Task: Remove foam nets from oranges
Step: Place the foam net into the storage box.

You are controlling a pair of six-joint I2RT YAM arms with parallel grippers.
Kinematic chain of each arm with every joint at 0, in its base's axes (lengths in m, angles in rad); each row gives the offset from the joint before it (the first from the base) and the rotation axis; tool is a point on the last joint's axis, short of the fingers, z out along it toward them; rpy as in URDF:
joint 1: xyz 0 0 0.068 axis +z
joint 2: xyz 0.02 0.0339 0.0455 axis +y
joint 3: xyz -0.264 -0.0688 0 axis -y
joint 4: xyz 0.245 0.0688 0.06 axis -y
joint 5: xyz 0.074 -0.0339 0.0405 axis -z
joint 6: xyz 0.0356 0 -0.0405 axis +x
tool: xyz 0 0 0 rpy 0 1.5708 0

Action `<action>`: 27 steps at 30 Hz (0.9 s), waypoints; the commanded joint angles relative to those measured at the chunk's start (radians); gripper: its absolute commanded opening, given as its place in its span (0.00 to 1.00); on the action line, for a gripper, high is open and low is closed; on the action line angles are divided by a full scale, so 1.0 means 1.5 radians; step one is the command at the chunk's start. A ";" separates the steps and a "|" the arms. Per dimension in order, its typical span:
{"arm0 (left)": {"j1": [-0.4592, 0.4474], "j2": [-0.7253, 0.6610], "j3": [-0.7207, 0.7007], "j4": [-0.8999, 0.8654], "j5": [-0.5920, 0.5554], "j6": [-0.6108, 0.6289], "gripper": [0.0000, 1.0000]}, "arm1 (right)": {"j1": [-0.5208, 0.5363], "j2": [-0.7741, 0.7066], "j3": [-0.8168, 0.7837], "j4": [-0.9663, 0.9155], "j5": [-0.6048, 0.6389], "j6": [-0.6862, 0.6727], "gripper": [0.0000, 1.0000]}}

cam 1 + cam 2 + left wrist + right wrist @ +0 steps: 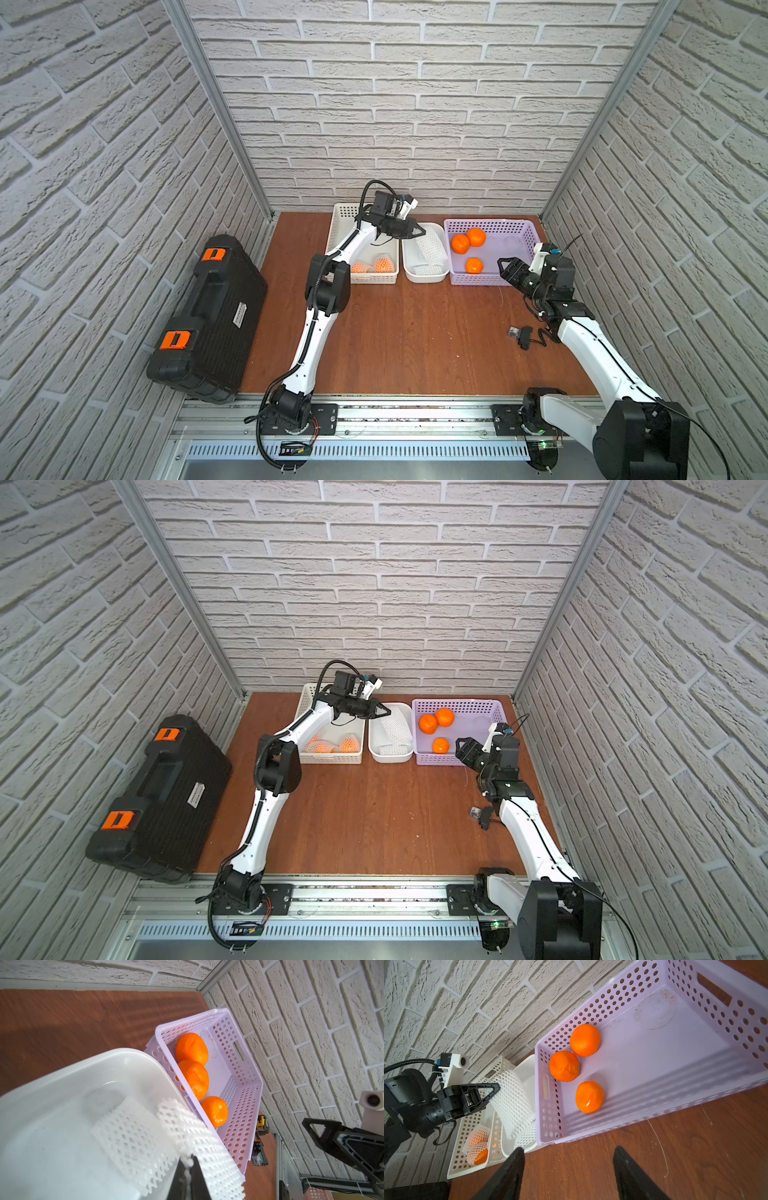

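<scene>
Counter [415, 340], far edge: three containers in a row.
- 11 o'clock: first basket [343, 214], with netted oranges [383, 264] in its near end.
- 12 o'clock: tub [426, 277], just beside the first basket. A flat foam net [128, 1138] lies on its floor. A held foam net [434, 245] hangs above it from the left gripper [424, 230] fingers.
- 1 o'clock: second basket [498, 227], just beside the tub. Two oranges [468, 241] touch at its 10 o'clock; a third orange [474, 265] sits at its 8 o'clock.
- 3 o'clock: small device [521, 334], on the counter.
- 9 o'clock: case [208, 320], off the counter.
</scene>
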 commanded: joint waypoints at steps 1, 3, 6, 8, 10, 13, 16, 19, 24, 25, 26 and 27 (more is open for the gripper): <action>0.010 0.001 0.026 -0.047 0.012 0.035 0.01 | 0.007 -0.004 -0.008 0.002 -0.006 -0.013 0.69; 0.009 0.003 0.049 -0.111 -0.034 0.086 0.02 | 0.008 -0.005 -0.007 -0.002 -0.007 -0.013 0.69; 0.002 0.040 0.117 -0.197 -0.070 0.128 0.04 | 0.011 -0.005 -0.004 -0.003 -0.006 -0.013 0.69; -0.007 0.068 0.157 -0.228 -0.101 0.137 0.05 | 0.013 -0.004 -0.001 -0.005 -0.005 -0.013 0.69; -0.015 0.079 0.158 -0.230 -0.148 0.141 0.10 | 0.015 -0.004 0.001 -0.006 -0.003 -0.010 0.68; -0.030 0.082 0.158 -0.240 -0.248 0.170 0.22 | 0.019 -0.006 0.000 -0.006 -0.002 -0.008 0.68; -0.044 0.082 0.158 -0.238 -0.332 0.189 0.39 | 0.023 -0.008 0.001 -0.012 0.003 -0.010 0.68; -0.054 0.082 0.157 -0.220 -0.409 0.190 0.62 | 0.025 -0.011 0.004 -0.014 0.003 -0.009 0.68; -0.083 0.055 0.149 -0.177 -0.507 0.209 0.88 | 0.030 -0.017 0.009 -0.022 0.005 -0.012 0.68; -0.090 0.047 0.144 -0.169 -0.519 0.213 0.90 | 0.031 -0.019 0.009 -0.025 0.007 -0.011 0.68; -0.097 0.038 0.140 -0.158 -0.531 0.218 0.91 | 0.031 -0.020 0.011 -0.028 0.009 -0.012 0.68; -0.104 0.028 0.134 -0.145 -0.540 0.217 0.92 | 0.031 -0.023 0.011 -0.028 0.010 -0.012 0.68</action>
